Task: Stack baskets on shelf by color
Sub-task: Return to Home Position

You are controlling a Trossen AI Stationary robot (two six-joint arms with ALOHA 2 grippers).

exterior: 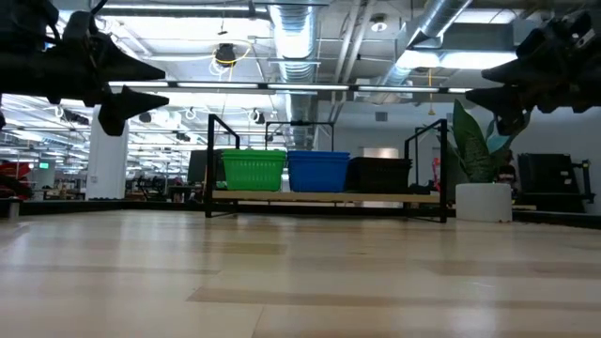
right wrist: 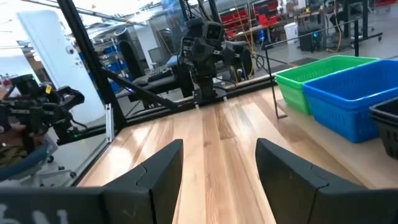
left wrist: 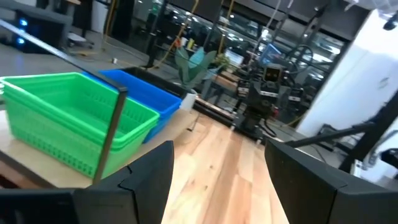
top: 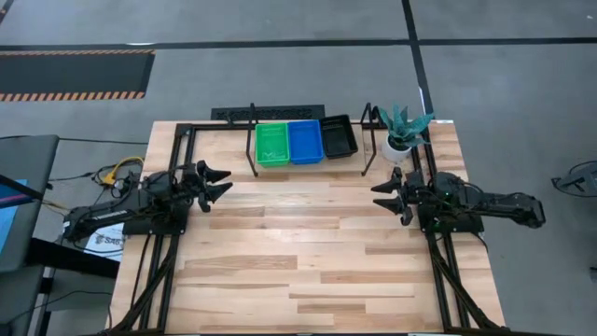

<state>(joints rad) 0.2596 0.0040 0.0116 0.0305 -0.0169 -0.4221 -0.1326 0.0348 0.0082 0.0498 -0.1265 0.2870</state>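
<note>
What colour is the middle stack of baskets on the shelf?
Blue. The middle stack shows close up in the right wrist view.

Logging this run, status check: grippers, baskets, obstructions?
Left gripper open, empty, table's left. Right gripper open, empty, table's right. Green stack, blue stack, black stack side by side on shelf. Nothing blocking.

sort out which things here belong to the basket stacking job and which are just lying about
Job: green baskets, blue baskets and black baskets, side by side on the shelf; left gripper and right gripper, both open and empty above the table.
Lying about: potted plant in a white pot beside the shelf; striped mat on the floor.
</note>
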